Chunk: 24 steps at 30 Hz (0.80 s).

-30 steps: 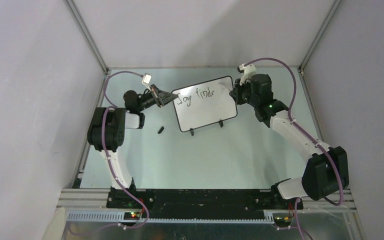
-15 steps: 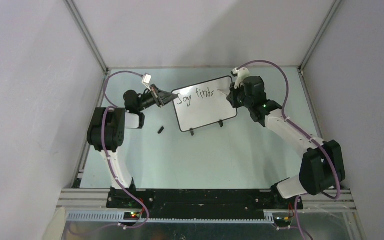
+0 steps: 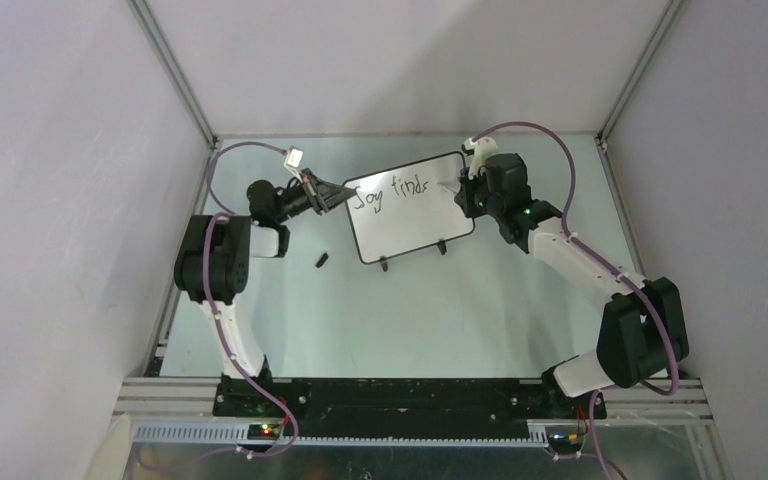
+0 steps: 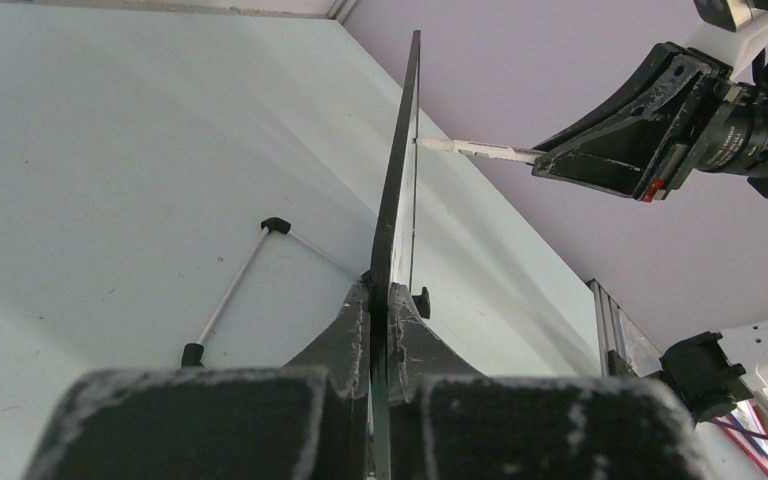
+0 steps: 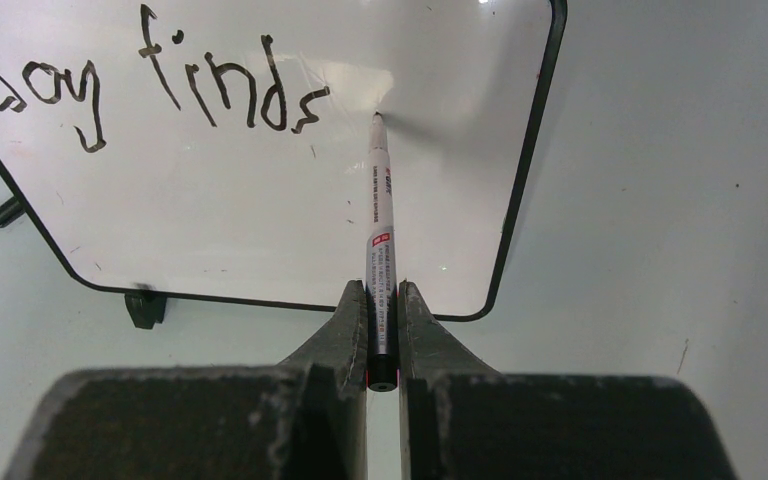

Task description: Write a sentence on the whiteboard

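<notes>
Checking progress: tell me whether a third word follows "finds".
No, the small white black-framed whiteboard bears only black handwritten words "Joy finds".

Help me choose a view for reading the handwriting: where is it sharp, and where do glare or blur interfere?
Right wrist: the sentence is sharp, with faint sheen on the whiteboard by the marker tip; near fingers blur. Left wrist: board edge-on, writing unseen. Top external: evenly lit, words small.

The whiteboard (image 3: 410, 225) between left gripper (image 3: 345, 190) and right gripper (image 5: 380, 290); marker (image 5: 379, 215) tip on it, right of the sentence (image 5: 160, 85)
</notes>
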{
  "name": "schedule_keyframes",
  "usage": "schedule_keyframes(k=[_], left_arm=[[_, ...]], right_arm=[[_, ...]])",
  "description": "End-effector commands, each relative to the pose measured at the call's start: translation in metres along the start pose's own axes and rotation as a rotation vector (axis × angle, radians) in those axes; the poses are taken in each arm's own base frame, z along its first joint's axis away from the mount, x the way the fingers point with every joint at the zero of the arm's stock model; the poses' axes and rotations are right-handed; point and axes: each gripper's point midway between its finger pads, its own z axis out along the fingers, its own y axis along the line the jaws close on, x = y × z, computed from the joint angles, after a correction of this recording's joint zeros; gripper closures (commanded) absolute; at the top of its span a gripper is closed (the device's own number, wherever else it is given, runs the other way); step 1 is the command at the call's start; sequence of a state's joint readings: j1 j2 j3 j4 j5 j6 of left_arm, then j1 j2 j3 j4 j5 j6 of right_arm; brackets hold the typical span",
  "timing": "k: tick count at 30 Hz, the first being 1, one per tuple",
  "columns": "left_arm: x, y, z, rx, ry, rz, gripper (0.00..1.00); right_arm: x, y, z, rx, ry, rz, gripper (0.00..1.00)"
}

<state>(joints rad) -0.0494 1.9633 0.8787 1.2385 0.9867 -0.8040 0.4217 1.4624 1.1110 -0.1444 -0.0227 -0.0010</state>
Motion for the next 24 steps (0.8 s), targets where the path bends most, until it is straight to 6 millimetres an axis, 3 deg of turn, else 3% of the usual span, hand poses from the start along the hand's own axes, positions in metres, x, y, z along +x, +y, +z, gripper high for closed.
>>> schedule_keyframes(k=[1, 14, 24], left_arm=[[-0.0082, -0.0062, -0.0019, 0.008, -0.006, 0.094, 1.00], [-0.0080, -0.0059, -0.0019, 0.007, -0.006, 0.093, 1.00], [-0.0078, -0.0061, -0.0020, 0.008, -0.004, 0.093, 1.00]], right_arm=[[-0.0316, -0.0010, -0.0035, 0.012, -0.084, -0.015, 1.00], [-0.0395, -0.0017, -0.0026, 0.016, -0.097, -0.019, 1.00], [-0.0314, -0.0025, 0.0028, 0.018, -0.062, -0.023, 1.00]])
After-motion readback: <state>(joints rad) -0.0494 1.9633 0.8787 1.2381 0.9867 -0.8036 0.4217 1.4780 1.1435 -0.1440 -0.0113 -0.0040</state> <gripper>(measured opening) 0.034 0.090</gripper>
